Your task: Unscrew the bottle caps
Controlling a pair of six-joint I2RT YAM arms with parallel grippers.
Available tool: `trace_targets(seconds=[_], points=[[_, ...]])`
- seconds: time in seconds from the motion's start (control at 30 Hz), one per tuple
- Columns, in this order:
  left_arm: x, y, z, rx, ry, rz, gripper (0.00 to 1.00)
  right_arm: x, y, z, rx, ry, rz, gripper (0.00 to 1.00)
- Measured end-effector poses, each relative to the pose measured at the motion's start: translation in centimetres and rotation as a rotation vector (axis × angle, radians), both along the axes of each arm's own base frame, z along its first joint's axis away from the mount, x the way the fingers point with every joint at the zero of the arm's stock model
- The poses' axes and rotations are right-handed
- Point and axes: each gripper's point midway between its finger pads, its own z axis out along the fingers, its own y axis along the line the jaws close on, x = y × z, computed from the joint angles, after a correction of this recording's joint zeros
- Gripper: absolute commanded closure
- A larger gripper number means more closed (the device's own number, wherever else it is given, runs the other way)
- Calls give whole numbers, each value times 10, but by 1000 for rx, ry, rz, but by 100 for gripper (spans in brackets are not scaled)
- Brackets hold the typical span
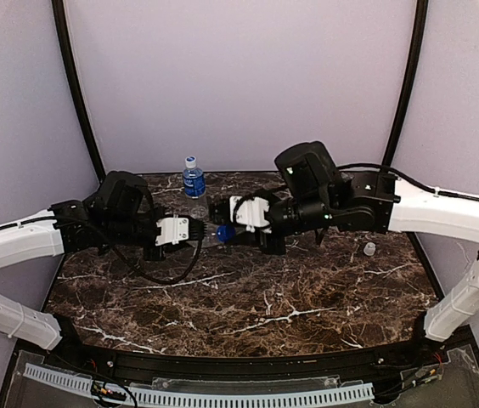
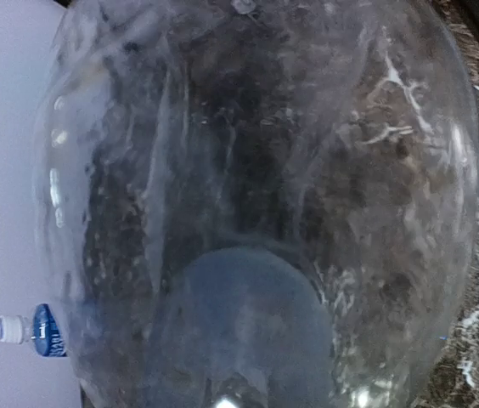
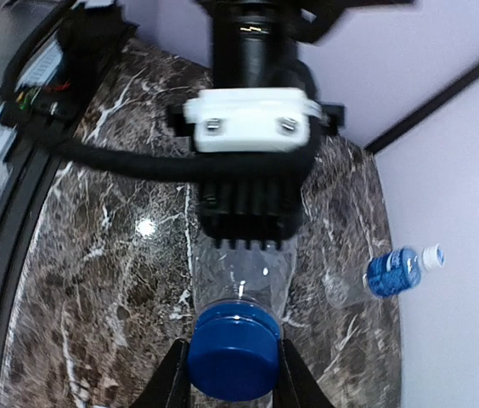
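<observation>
Evidently the clear bottle [image 3: 241,276] is thin and light, so I judge its wall would dent under a hard squeeze. It lies sideways above the tabletop [image 1: 248,297], its body clamped by the left fingers [image 3: 248,208], while the right fingers [image 3: 170,387] pinch its dark blue cap [image 3: 233,347], whose rim is the firm place to grip. The left wrist view shows blurred bottle base and the other bottle's blue label and white cap, and a pale speck [image 1: 369,249] is too small to name

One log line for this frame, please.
left hand: shut on clear bottle | right hand: shut on blue cap | labelled bottle: upright, capped | white cap: loose on table
</observation>
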Motion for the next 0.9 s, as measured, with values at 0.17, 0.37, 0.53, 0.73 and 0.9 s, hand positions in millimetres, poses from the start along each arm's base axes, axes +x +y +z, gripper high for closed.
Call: trace_targets(seconds=[0.17,0.37,0.53,0.73,0.9], points=[[-45,6,-33,81,200,-124,81,-37,4,-29,-135,-368,242,100],[-55,12,-40,113,251,-140,81,-39,9,-39,-197,-710,373,100],[-56,13,-44,128,261,-142,81,-38,9,-43,-225,-904,434,100],[-55,14,-44,131,259,-134,82,-35,9,-43,-241,-988,453,100],[-55,12,-42,118,252,-140,83,-38,5,-38,-204,-1033,446,100]])
